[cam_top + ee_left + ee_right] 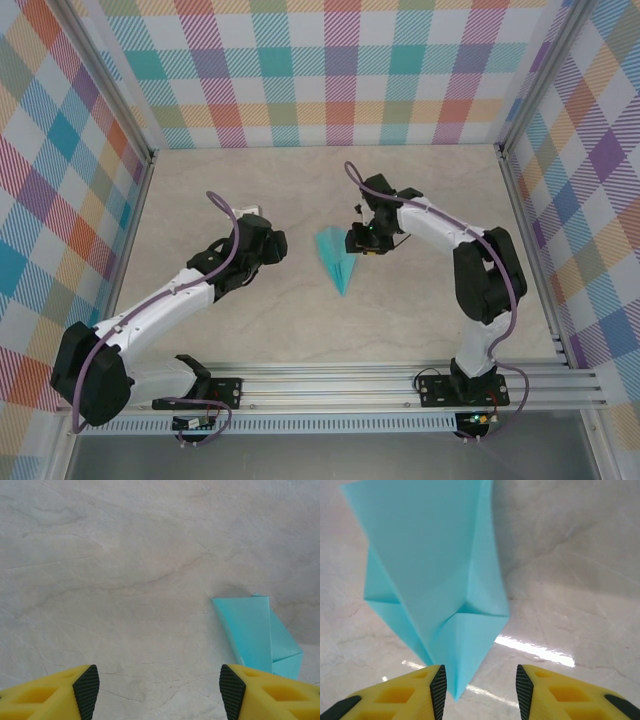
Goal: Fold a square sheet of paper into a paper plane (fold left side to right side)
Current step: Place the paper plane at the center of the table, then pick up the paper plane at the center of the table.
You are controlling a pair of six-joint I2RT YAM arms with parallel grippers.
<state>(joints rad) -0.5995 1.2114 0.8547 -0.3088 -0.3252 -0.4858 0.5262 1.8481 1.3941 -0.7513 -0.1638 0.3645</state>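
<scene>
Paper plane (337,258) lies on the table (300,330) between the two arms, near the middle, as a narrow turquoise dart whose sharp tip points toward the arm bases. From the right wrist (435,580) it shows several stacked layers with crisp creases and a small triangular flap near the tip; from the left wrist (255,635) one panel overlaps another along a long straight edge. The right jaws stand moderately parted just at the plane's right edge, the tip lying in the gap between them, nearer one pad, and not pinched. The left jaws stand wide apart, off to the plane's left, with bare table between them. Judging by the shape, the nose folds and the left-over-right fold look made; what seems left is pressing the layers flat, since the upper panel appears slightly raised.
</scene>
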